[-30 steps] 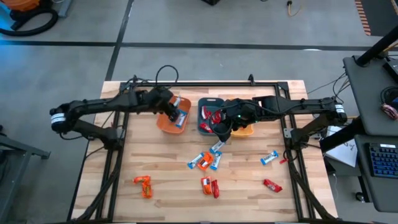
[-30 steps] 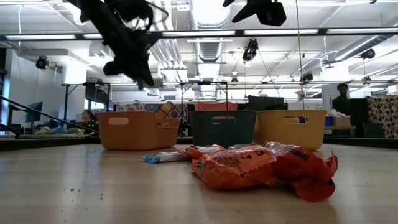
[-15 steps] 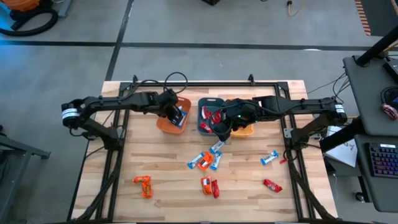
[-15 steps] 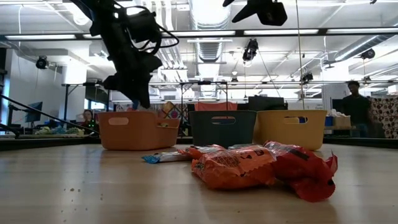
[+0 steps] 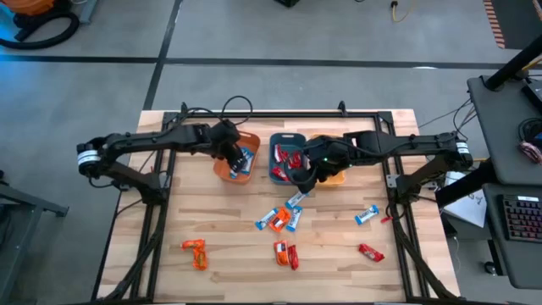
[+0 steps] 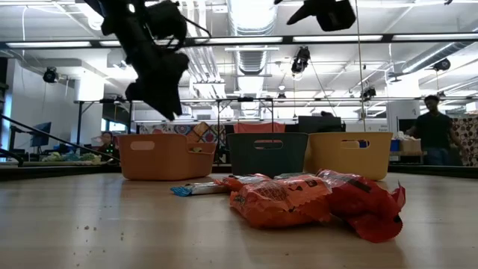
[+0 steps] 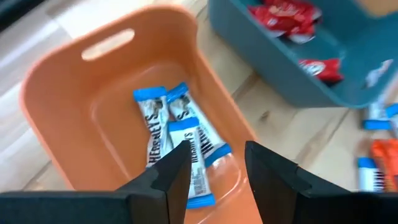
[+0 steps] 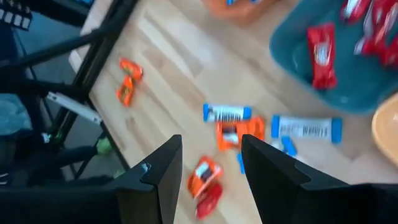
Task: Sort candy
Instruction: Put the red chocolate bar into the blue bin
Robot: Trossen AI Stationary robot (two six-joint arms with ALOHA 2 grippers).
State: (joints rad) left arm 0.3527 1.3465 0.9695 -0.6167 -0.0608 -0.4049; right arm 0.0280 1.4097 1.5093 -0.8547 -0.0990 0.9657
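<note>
Your left pincer [image 5: 240, 158] hangs over the orange bin [image 5: 222, 171] with its fingers a modest way apart and nothing between them. Three blue-and-white candies [image 7: 186, 140] lie on the bin's floor below it.

Your right pincer [image 5: 305, 178] is also parted and empty. It sits at the front edge of the teal bin [image 5: 275, 141], beside the yellow-orange bin [image 5: 336, 179].

The next pick likely turns on the middle cluster [image 5: 279, 219], which lies just in front of the right pincer, towards the bench's near edge. The closest piece there is a blue-and-white candy [image 5: 294, 201], lying on a diagonal. The right arm is clearly nearer to it, and the left would have to reach across. You'd need to turn the fingers across that candy's short side.

Loose on the bench [image 5: 212, 212] I count roughly:
- Four blue-and-white: three in the cluster and one [image 5: 366, 215] off to the right.
- Four orange: a pair [image 5: 195, 252] at front left, one in the cluster, and one [image 5: 279, 250] in front of it.
- Two red: one [image 5: 293, 257] touching that orange piece and one [image 5: 370, 252] at front right.

The teal bin holds several red candies [image 5: 292, 158], which I can't count exactly.
</note>
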